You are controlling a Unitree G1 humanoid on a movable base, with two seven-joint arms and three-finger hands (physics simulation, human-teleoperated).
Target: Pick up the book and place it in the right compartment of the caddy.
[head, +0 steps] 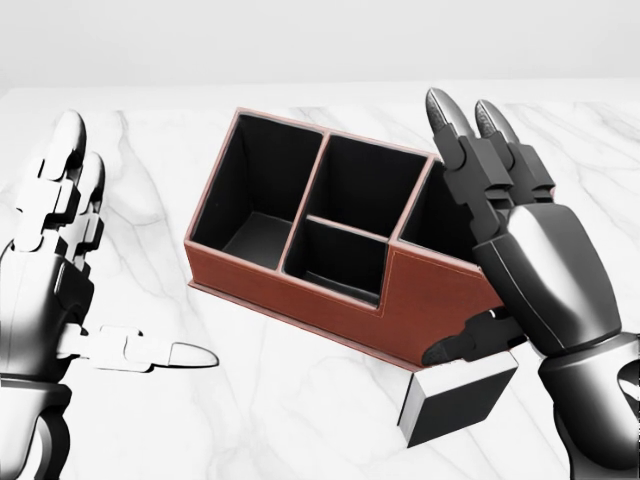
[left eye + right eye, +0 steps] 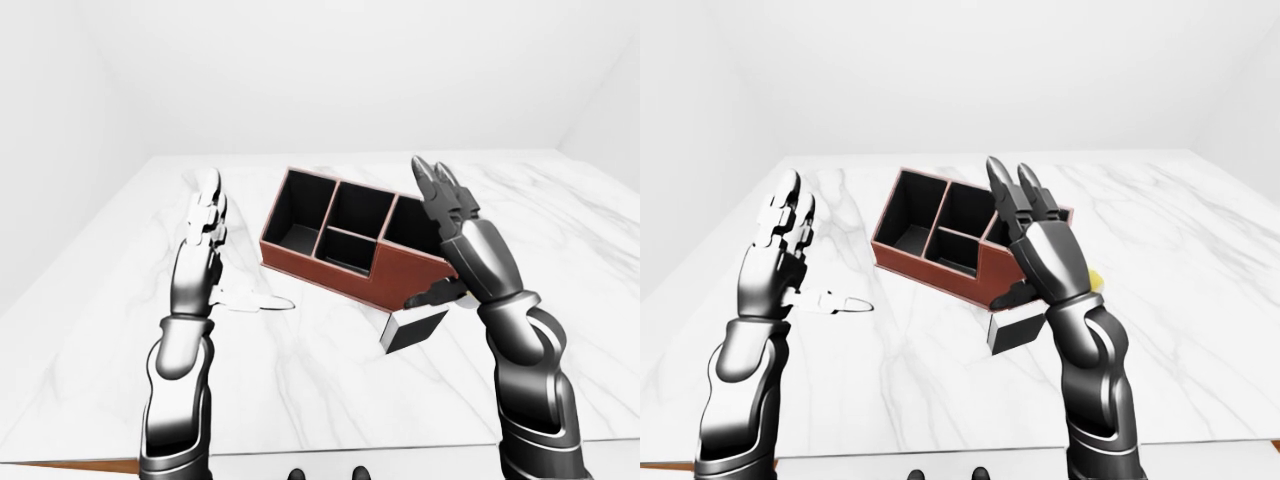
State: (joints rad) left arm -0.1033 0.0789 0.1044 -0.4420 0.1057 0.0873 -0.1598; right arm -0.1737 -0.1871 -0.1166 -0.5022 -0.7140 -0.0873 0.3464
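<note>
Standing on its edge on the white marble surface (image 1: 300,420), the book (image 1: 455,395) shows a dark cover and pale page edges and sits just beside the caddy's near right corner, low in the head view. The caddy (image 1: 340,290) is a reddish-brown box with black lining, set at a slant; its left compartment, the two smaller middle ones and what shows of the right one hold nothing. The right hand (image 1: 520,260) hangs over the caddy's right end with fingers extended, thumb tip just above the book, gripping nothing. The left hand (image 1: 60,270), well left of the caddy, is also open, thumb pointing toward the caddy.
</note>
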